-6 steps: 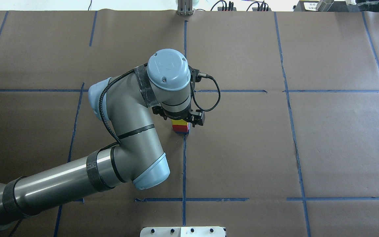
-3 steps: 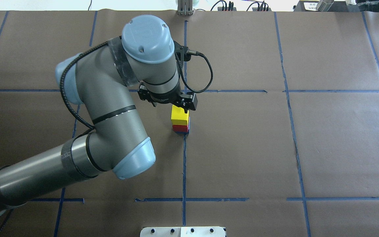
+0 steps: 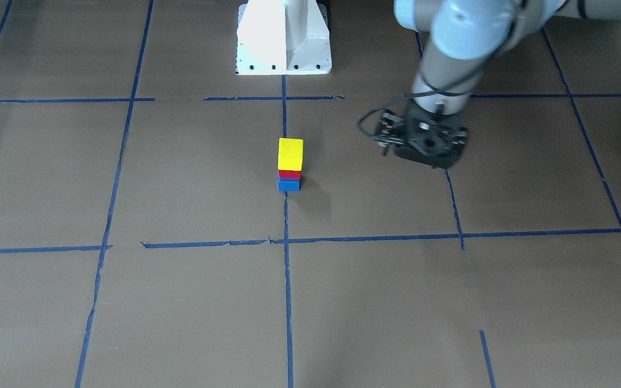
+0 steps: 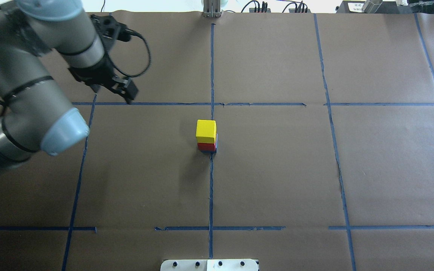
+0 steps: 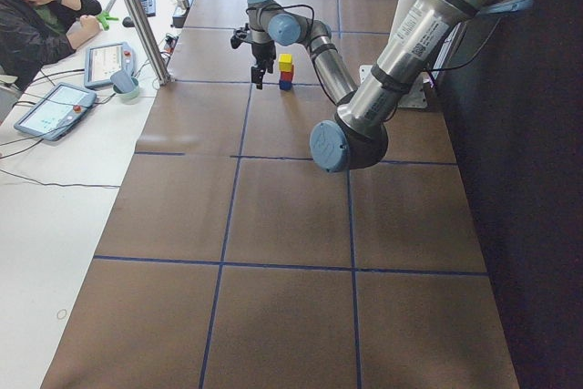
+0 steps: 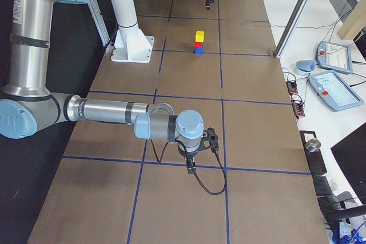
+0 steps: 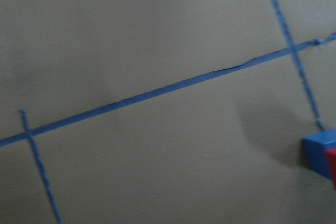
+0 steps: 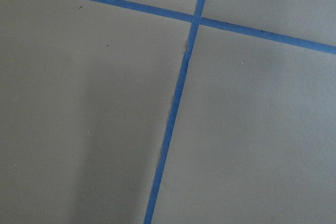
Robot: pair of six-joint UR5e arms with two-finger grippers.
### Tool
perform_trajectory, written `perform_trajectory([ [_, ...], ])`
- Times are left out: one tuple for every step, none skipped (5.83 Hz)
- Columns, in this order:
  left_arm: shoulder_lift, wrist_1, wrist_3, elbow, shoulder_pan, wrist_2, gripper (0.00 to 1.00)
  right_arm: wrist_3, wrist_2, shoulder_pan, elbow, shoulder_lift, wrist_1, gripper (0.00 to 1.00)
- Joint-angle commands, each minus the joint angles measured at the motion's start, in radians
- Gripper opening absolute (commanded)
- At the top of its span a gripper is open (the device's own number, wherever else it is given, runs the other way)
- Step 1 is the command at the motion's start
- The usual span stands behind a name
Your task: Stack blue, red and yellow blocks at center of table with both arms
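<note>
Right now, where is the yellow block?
In the overhead view, the yellow square block sits at the brown table's centre, atop the red block, over the blue tape line.

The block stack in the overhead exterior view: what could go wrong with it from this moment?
1. The yellow block sits on the red block and the blue block as a narrow column, and nothing holds it. A bump to the table might topple it.
2. The left end effector hangs to one side, apart from the blocks. A low sweep of that arm across the centre could knock them over.
</note>
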Motion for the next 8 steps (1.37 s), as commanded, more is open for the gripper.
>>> perform_trajectory([
  [0.289, -0.007, 0.471, 0.029, -0.317, -0.191, 1.00, 0.059, -0.003, 0.000, 0.001, 0.009, 0.001, 1.00],
  [0.379, -0.013, 0.530, 0.073, -0.437, -0.191, 1.00, 0.059, -0.003, 0.000, 0.001, 0.009, 0.001, 1.00],
  [0.461, -0.039, 0.638, 0.151, -0.548, -0.191, 1.00, 0.053, -0.003, 0.000, 0.001, 0.006, 0.001, 1.00],
  [0.509, -0.048, 0.647, 0.148, -0.587, -0.211, 1.00, 0.056, -0.003, 0.000, -0.001, 0.006, 0.001, 1.00],
  [0.584, -0.048, 0.638, 0.147, -0.587, -0.221, 1.00, 0.057, -0.003, 0.000, -0.001, 0.006, 0.001, 1.00],
  [0.588, -0.063, 0.641, 0.141, -0.595, -0.221, 1.00, 0.057, -0.006, -0.002, -0.002, 0.006, 0.001, 1.00],
  [0.580, -0.063, 0.639, 0.138, -0.599, -0.222, 1.00, 0.057, -0.018, 0.000, -0.002, 0.008, 0.001, 1.00],
  [0.585, -0.062, 0.641, 0.148, -0.599, -0.205, 1.00, 0.065, -0.017, 0.000, 0.005, 0.012, 0.001, 1.00],
])
